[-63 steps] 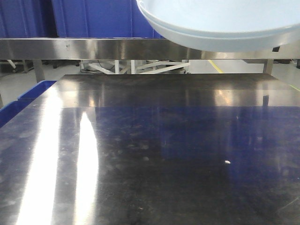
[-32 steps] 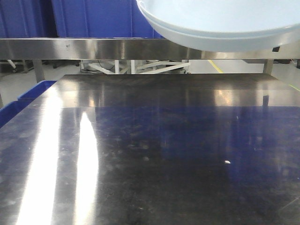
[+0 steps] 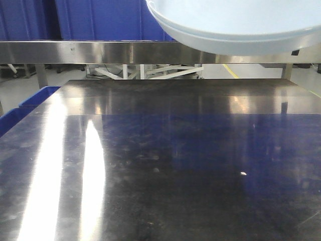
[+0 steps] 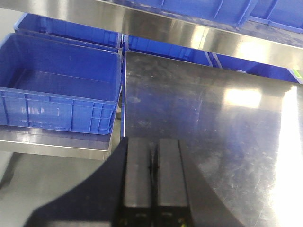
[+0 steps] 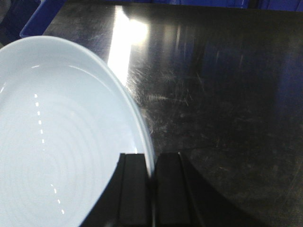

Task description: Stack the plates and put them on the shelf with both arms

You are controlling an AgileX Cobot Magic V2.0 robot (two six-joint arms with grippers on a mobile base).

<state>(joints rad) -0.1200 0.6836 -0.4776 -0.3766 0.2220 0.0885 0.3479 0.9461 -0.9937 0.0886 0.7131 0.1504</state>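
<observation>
K: Nothing has moved against the frames of a second and half a second ago. The plate sits at the same spot, upper right of the front view.

M: Noted. Go from the left. What is at that edge?

K: A blue crate (image 4: 57, 94), open top, nothing visible inside, standing on a steel ledge just beside the table (image 4: 203, 123). More blue crates stand behind it, under the shelf rail (image 3: 75, 51).

M: Left arm?

K: The left gripper (image 4: 152, 142) hangs over the table's near left corner. Its fingers are slightly apart and there is nothing between them.

M: Table surface?

K: Bare scratched steel with strong glare streaks on the left. One white speck (image 3: 243, 173) lies right of centre.

M: And the plate?

K: Just one, with its rim showing as a single edge in the front view. It is up in the air, clear of the table, and overlaps the shelf rail in the picture. I cannot tell how near it is to the shelf itself.

M: Right arm?

K: The right gripper (image 5: 152, 158) is clamped on the rim. One finger is over the inside of the plate and one is outside it, and the bowl extends to the left in the wrist view — only the plate's face shows there
</observation>
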